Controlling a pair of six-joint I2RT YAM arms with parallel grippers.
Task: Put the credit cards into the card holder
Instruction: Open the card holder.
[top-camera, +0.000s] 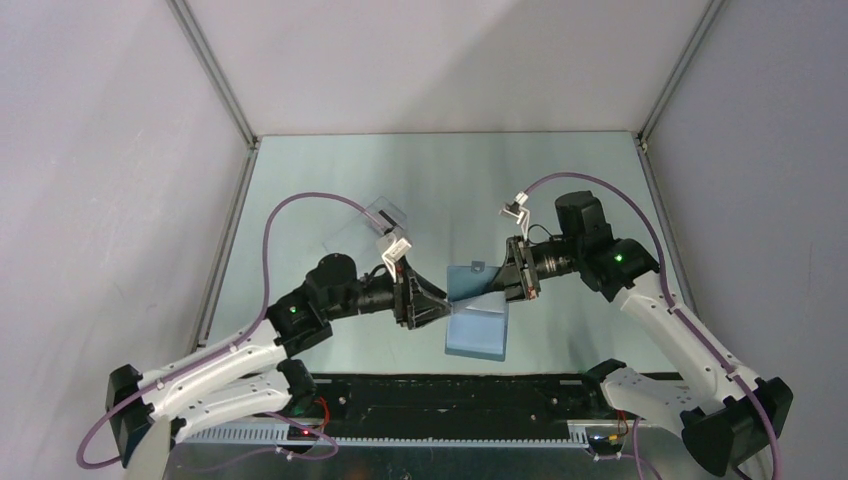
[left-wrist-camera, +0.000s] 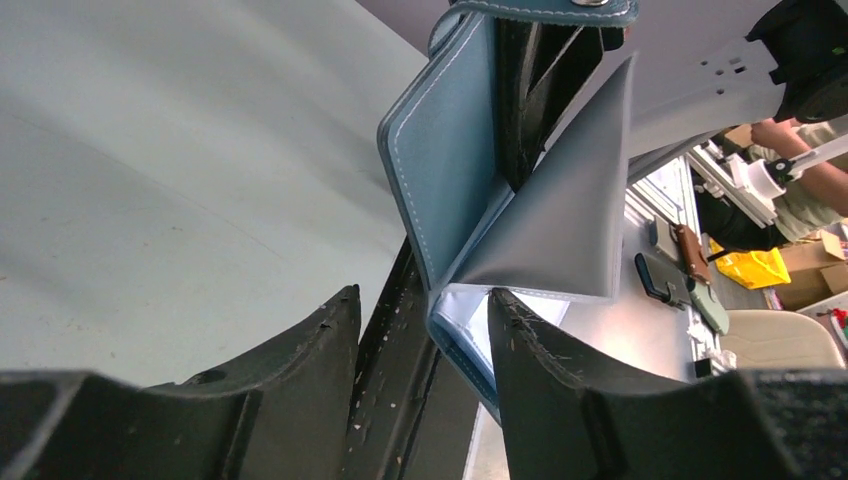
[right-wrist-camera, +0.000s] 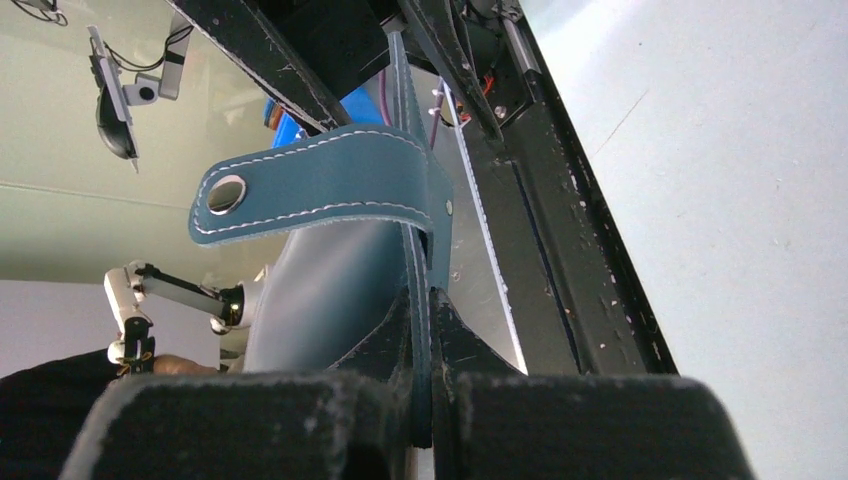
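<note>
Surface: pale green table (top-camera: 330, 180), enclosed by grey walls (top-camera: 430, 60).
Count: one card holder (top-camera: 478, 335), one clear box (top-camera: 372, 222).
Card holder: opened, raised mid-table.
Right gripper (top-camera: 508, 282): clamped on its flap.
Left gripper (top-camera: 436, 306): parted, beside it.

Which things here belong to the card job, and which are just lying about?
Job in hand: card holder, opened and pinched in the shut right gripper; left gripper, open beside it. No credit card shows clearly.
Lying about: clear plastic box, beyond the left gripper.
</note>
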